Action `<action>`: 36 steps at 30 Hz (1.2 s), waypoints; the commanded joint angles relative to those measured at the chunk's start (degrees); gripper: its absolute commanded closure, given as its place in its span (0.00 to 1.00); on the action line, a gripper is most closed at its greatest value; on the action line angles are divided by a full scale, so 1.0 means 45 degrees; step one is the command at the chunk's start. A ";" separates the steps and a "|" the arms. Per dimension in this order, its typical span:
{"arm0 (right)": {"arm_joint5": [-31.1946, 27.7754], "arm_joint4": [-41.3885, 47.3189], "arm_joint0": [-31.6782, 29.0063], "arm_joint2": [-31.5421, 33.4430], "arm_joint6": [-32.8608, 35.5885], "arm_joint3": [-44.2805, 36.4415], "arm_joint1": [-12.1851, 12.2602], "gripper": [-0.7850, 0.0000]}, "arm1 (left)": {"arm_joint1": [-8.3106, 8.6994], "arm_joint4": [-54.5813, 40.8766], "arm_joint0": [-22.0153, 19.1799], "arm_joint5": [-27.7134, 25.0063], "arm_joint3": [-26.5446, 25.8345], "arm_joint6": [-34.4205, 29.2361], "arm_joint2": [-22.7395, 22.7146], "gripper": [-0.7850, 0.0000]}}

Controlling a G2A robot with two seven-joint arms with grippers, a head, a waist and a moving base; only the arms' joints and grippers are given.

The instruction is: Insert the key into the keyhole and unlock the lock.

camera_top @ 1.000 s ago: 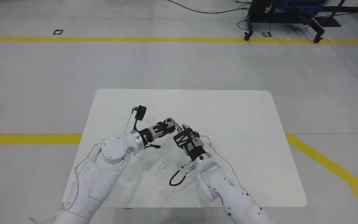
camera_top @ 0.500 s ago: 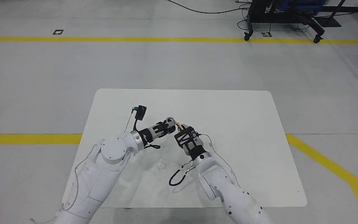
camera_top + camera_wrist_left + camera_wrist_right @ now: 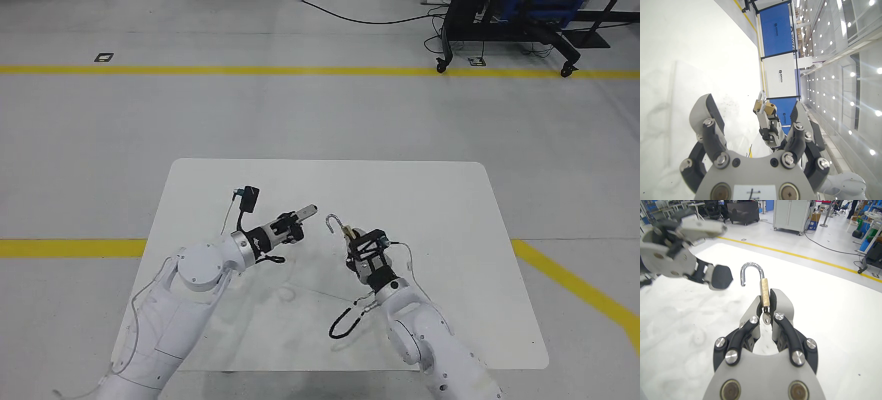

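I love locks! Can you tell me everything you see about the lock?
The lock is a padlock: brass-looking body, shiny silver shackle. The shackle is swung open, one end free, pointing away from the right gripper, whose fingers pinch the body. A silver key sticks out of the body's other end. The lock is held above the white table.

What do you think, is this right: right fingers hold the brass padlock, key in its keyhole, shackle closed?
No: the shackle is open, its free end out of the brass padlock, per the right wrist view. The right fingers hold it, key inserted.
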 commanded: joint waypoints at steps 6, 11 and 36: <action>-0.1617 -0.1460 -0.1124 0.0838 0.2650 -0.1078 0.0359 1.00 | 0.0002 -0.0077 -0.0007 -0.0030 0.0040 0.0012 -0.0090 0.00; -0.1834 -0.1742 -0.1282 0.0688 0.3250 -0.1021 0.0391 0.66 | -0.0005 -0.0090 -0.0004 -0.0092 0.0052 0.0016 -0.0089 0.00; -0.2994 0.6460 -0.3941 0.4365 -0.7161 -0.2769 0.0397 0.00 | 0.0014 0.0933 0.1840 -0.3958 -0.1712 0.3666 -0.1066 0.00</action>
